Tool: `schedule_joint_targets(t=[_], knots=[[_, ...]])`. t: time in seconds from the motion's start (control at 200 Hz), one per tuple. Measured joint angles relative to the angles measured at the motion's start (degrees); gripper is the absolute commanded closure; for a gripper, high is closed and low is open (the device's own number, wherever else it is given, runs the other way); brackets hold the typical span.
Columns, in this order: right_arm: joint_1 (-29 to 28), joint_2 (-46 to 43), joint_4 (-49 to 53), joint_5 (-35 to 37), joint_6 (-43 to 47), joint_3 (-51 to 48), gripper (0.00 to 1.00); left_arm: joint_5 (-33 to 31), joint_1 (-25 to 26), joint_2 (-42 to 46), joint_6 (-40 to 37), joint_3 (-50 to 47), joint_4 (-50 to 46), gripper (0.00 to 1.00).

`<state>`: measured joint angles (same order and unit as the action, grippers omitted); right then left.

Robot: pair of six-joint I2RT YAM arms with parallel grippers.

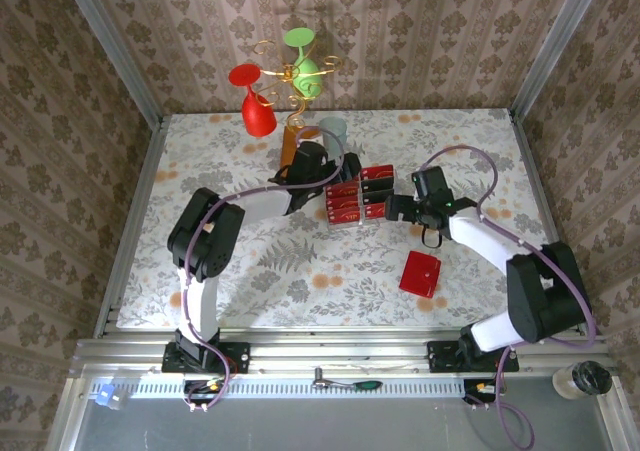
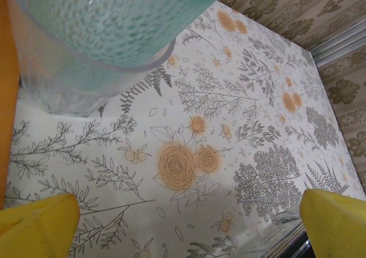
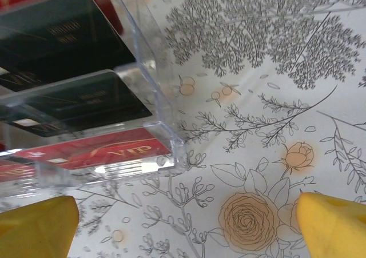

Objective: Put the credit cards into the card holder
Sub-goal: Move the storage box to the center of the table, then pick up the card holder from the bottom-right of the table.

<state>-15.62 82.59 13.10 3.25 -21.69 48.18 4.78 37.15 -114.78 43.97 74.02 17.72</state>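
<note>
Left fingers [image 2: 35,226] are gaping wide, empty, near the teal cup [image 2: 108,29]. Right fingers [image 3: 334,223] are gaping wide beside the clear tray [image 3: 166,126] holding the credit cards [image 3: 86,149]. Card holder [image 1: 421,273] is lying apart on the counter [image 1: 250,271].

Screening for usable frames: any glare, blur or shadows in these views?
Top external: sharp, the goblet stand throwing a faint shadow on the back wall. Left wrist: the teal cup near the lens is soft. Right wrist: glare streaks on the clear tray wall; print on the credit cards is readable.
</note>
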Motion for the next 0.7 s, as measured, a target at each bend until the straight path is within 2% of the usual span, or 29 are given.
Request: schedule_joint_targets(t=[0.255,0.445,0.7], knots=[[1.3,-9.5,5.4,-2.3,-4.9,-0.4,0.01,-0.1,-1.3,3.0,-2.7,-3.6,-2.3,0.00],[1.5,-13.9,12.4,-2.4,-10.7,-2.0,0.01,-0.5,-4.0,12.4,-4.7,-9.3,-4.9,0.00],[1.7,-22.8,20.0,-5.5,-17.2,-10.3,0.08,-2.2,-5.0,26.2,-7.8,-14.4,-11.5,0.00]])
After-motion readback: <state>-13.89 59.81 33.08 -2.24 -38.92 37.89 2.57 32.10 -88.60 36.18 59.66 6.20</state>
